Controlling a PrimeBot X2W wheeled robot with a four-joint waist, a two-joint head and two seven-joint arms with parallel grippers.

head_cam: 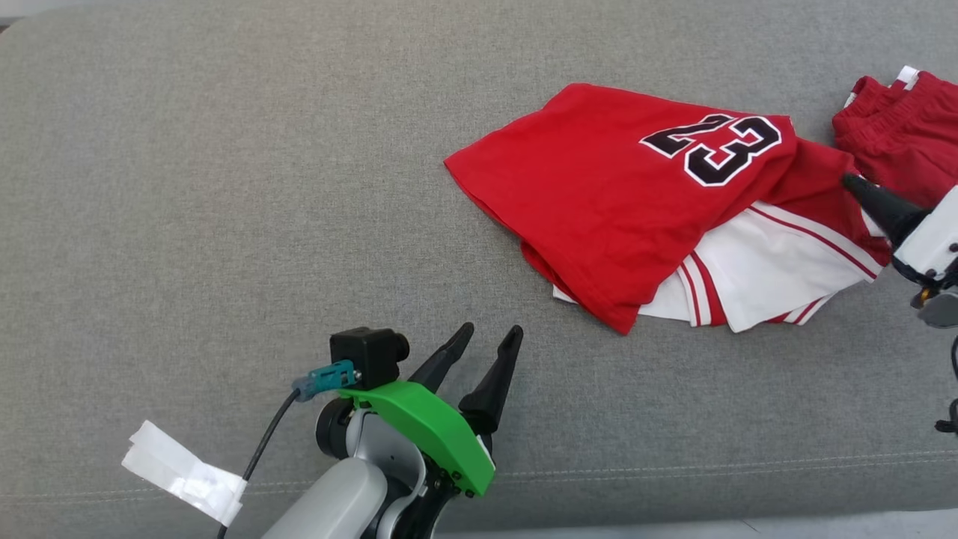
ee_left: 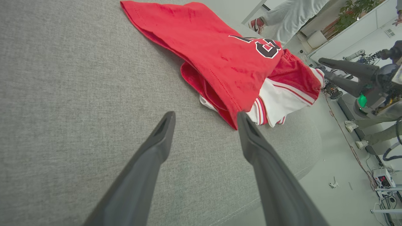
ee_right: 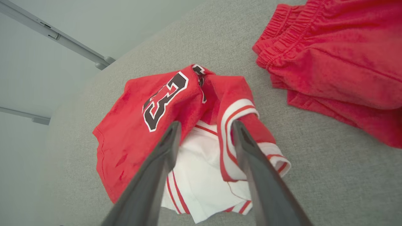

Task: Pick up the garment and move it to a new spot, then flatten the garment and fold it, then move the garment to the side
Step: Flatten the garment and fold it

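The garment (head_cam: 636, 202) is a red jersey with a black "23", lying crumpled on the grey cushion (head_cam: 224, 187) at the right, with white red-striped cloth showing under its near edge. My right gripper (head_cam: 861, 191) is at the garment's right end. In the right wrist view it (ee_right: 205, 125) is open, its fingers apart just over the striped fold of the garment (ee_right: 232, 119). My left gripper (head_cam: 491, 329) stands open over bare cushion, to the left of and nearer than the garment. In the left wrist view its (ee_left: 204, 116) right fingertip is close to the garment's (ee_left: 220, 56) near corner.
Red shorts (head_cam: 905, 135) lie bunched at the far right, just beyond my right gripper. A piece of white tape (head_cam: 183, 471) is stuck to my left arm's cable. A person's legs and shoe (ee_left: 257, 25) and floor cables show past the cushion.
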